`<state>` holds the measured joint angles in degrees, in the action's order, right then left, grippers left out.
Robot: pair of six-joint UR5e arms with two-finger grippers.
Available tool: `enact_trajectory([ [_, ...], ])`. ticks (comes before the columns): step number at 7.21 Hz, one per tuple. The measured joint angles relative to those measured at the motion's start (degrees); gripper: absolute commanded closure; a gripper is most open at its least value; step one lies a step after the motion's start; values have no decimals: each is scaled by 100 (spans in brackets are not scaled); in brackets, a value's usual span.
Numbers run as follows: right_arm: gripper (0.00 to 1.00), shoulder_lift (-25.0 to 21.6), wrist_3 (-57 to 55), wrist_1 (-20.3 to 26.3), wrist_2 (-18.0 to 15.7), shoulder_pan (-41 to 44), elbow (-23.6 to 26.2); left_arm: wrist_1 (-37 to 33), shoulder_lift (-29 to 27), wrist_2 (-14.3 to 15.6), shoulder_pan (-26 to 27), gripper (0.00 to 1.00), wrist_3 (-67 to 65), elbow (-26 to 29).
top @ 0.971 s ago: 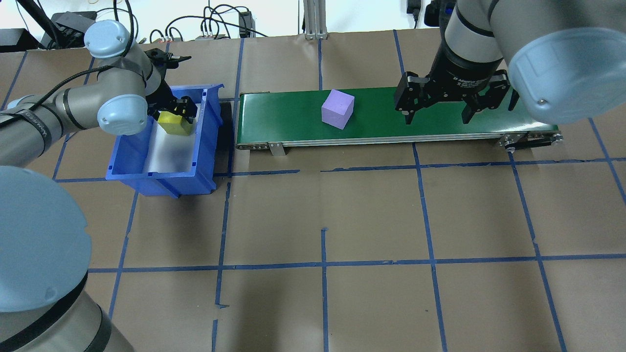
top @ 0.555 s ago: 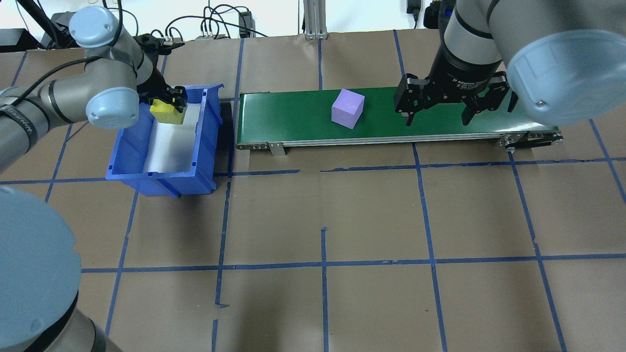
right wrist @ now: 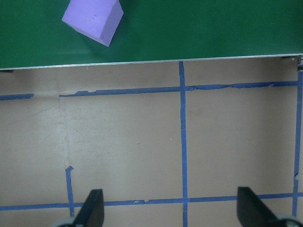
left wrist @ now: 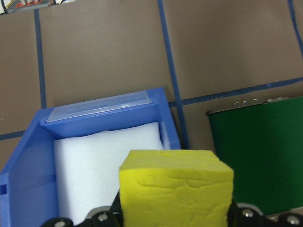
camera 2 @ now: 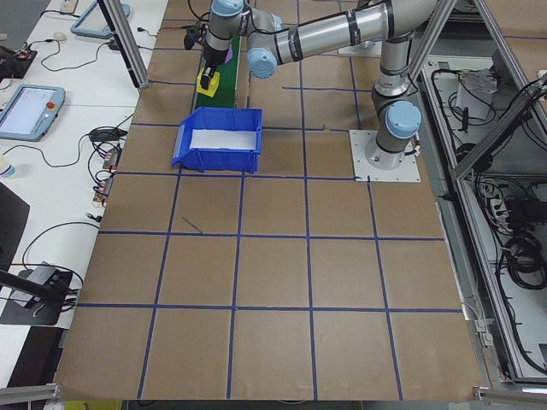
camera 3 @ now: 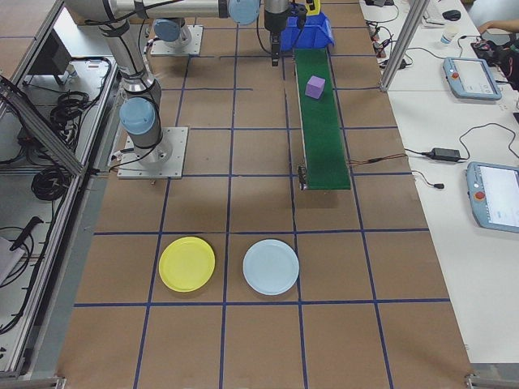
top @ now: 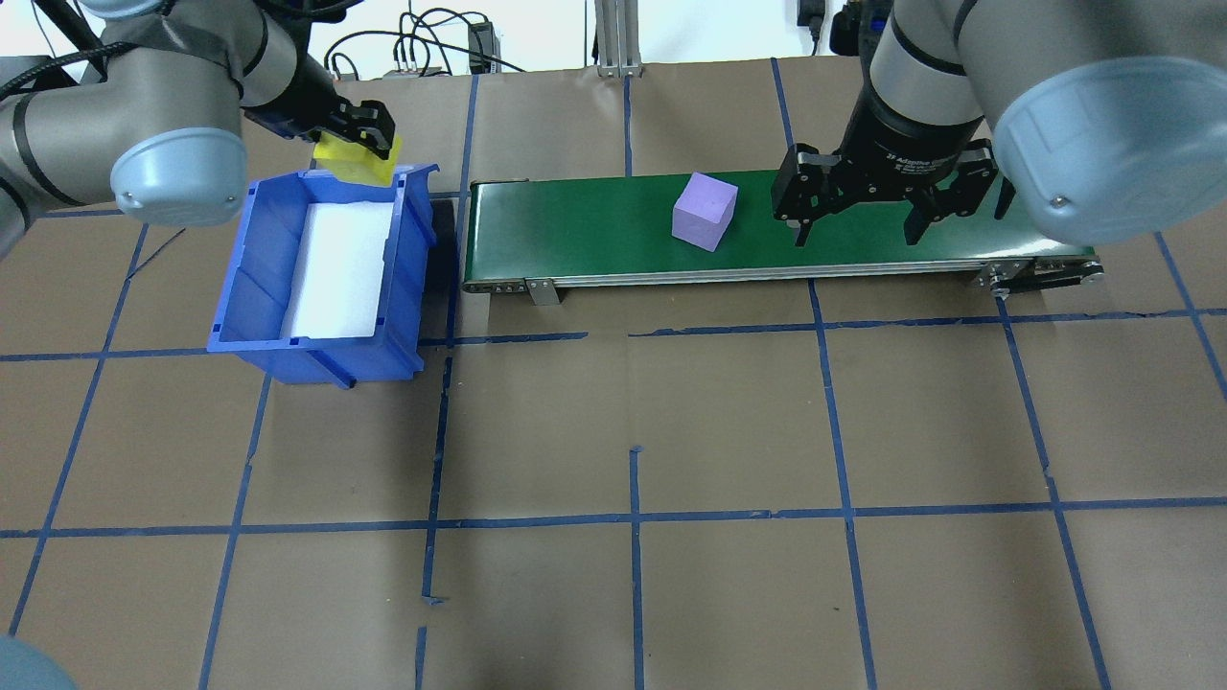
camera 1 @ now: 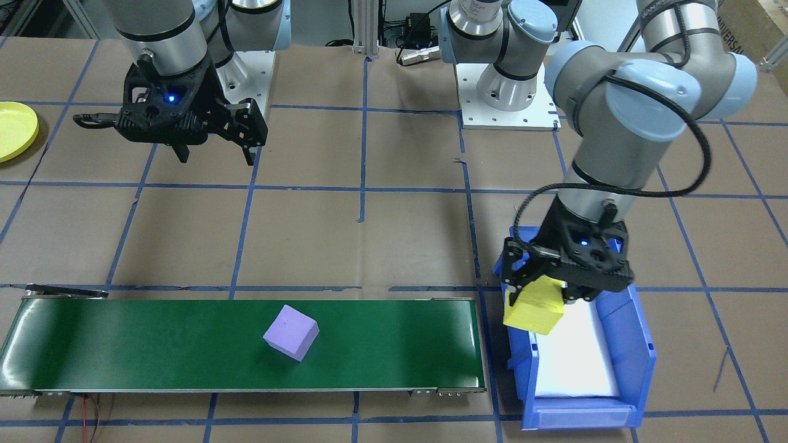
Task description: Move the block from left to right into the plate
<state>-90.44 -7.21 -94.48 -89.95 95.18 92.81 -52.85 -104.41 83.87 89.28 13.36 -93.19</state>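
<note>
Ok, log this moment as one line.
left hand: shut on yellow block, above blue bin | right hand: open | purple block: on belt

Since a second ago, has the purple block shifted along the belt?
Yes. In the overhead view the purple block has travelled rightward along the green belt, away from the blue bin and closer to the open right gripper.

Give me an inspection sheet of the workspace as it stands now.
Surface: brown paper table with blue tape grid.
Job's things: yellow block held above blue bin; purple block on green belt; yellow plate empty.
Clutter: pale blue plate.
Grippers: left pincer shut on yellow block; right pincer open, over the bare table beside the belt.
Cables: wires beyond the table's far edge.
Surroundings: tablets on side bench.
</note>
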Motion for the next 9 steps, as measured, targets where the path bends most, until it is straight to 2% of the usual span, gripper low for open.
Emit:
enact_trajectory([
  [1,0,0,-2,0,5,0,0,55,-108,-26,315,72,-225,-49],
  [3,0,0,-7,0,-3,-5,0,598,-700,-51,746,72,-461,-80],
  [4,0,0,-8,0,0,-8,0,818,-975,-50,859,54,-531,-83],
  [5,0,0,-7,0,2,-8,0,957,-1169,-29,911,1,-565,-85],
  [7,0,0,-1,0,9,-7,0,1034,-1371,222,938,0,-745,-39],
  [9,0,2,0,0,14,-1,0,960,-1178,495,913,0,-1076,36],
])
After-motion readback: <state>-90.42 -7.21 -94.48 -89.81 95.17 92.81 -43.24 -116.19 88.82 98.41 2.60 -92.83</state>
